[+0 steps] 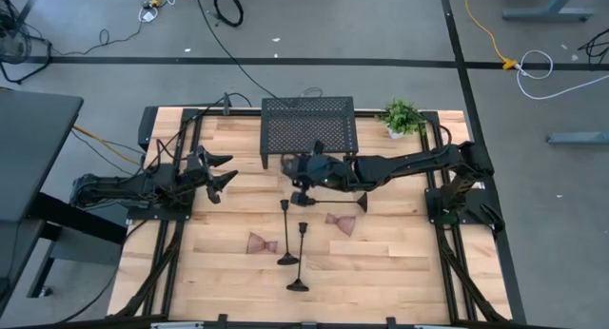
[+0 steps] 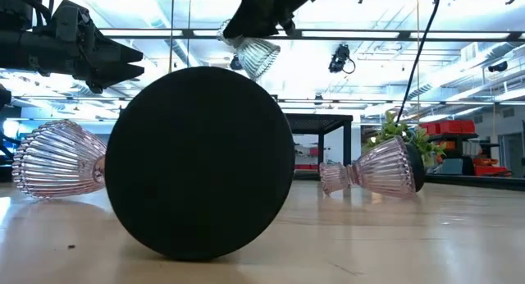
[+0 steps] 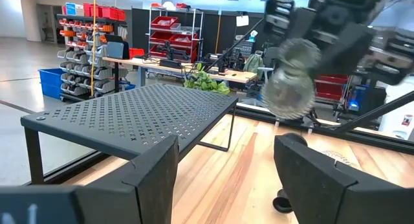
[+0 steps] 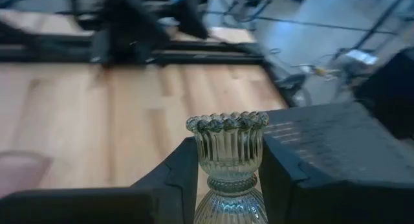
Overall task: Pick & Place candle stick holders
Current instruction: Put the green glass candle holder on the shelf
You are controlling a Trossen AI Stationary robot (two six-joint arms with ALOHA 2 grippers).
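High view: the tabletop (image 1: 400, 262) is carrying a black mesh rack (image 1: 309, 126) at twelve o'clock. The right claw (image 1: 303, 180), just below the rack's front edge, is pinching a greenish glass holder (image 4: 228, 153) aloft. The left claw (image 1: 224, 172) is waiting spread at nine o'clock. Lying unplaced are two black stems (image 1: 295, 248) and two pinkish holders (image 1: 262, 243) toward six o'clock; a third stem is lying near centre. No holder is sitting on the rack; most work is remaining.

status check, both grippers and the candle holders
Right gripper shut on greenish glass holder, held above table beside mesh rack. Left gripper open, empty, waiting at left. Two pinkish holders and black stems lying on table.
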